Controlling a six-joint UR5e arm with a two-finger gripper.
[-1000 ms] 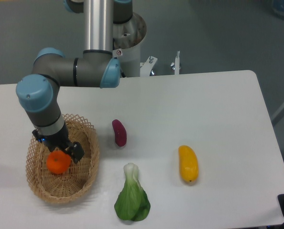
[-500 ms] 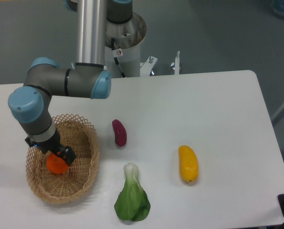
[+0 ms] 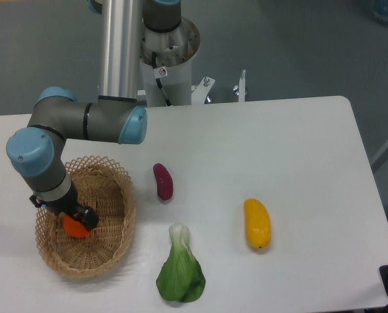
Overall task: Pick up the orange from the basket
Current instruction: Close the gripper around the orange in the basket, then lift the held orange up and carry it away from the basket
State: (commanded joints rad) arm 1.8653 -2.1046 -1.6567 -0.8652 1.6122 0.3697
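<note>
White table (image 3: pixel 298 143), tool (image 3: pixel 73 218) over orange (image 3: pixel 74 227), basket (image 3: pixel 112 244)

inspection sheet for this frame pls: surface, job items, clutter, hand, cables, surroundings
Surface: white table, no spills seen.
Job's things: orange inside wicker basket, partly hidden by the hand.
Clutter: purple vegetable, yellow fruit, leafy green, all apart on the table.
Hand: hand down in the basket at the orange; open.
Cables: black cable on the robot base.
Surroundings: grey floor.
</note>
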